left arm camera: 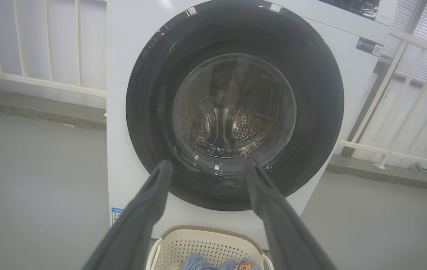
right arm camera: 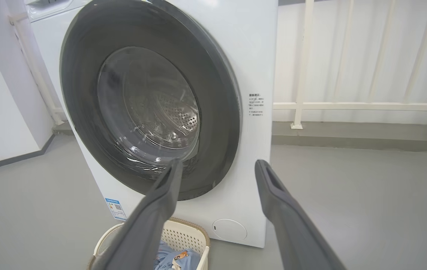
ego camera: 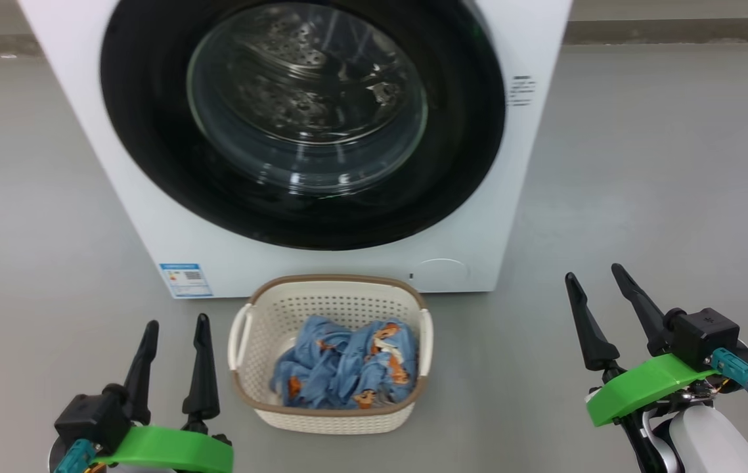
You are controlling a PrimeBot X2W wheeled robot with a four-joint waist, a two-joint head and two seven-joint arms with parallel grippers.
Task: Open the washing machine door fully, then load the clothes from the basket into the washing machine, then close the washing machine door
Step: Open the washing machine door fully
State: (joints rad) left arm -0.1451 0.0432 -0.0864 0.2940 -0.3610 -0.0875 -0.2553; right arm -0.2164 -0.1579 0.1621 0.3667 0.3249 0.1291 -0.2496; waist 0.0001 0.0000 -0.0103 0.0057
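The white washing machine point(ego camera: 511, 197) stands straight ahead, its round black-rimmed door point(ego camera: 150, 131) shut flat against the front, steel drum visible through the glass. On the floor before it sits the cream basket point(ego camera: 331, 305) holding the light blue clothes point(ego camera: 341, 368). My left gripper point(ego camera: 176, 326) hovers open at the basket's left. My right gripper point(ego camera: 595, 274) stands open farther off to the basket's right. Both are empty. The left wrist view has the door point(left arm camera: 310, 93), the basket point(left arm camera: 206, 243) and the clothes point(left arm camera: 198, 262). The right wrist view shows the door point(right arm camera: 82, 75) at an angle, plus the basket point(right arm camera: 187, 234).
Grey floor point(ego camera: 643, 197) spreads open on both sides of the machine. White railings point(right arm camera: 348, 106) and a low kerb run behind it. A blue label point(ego camera: 184, 279) marks the machine's lower left front; a round cap point(ego camera: 442, 272) sits at lower right.
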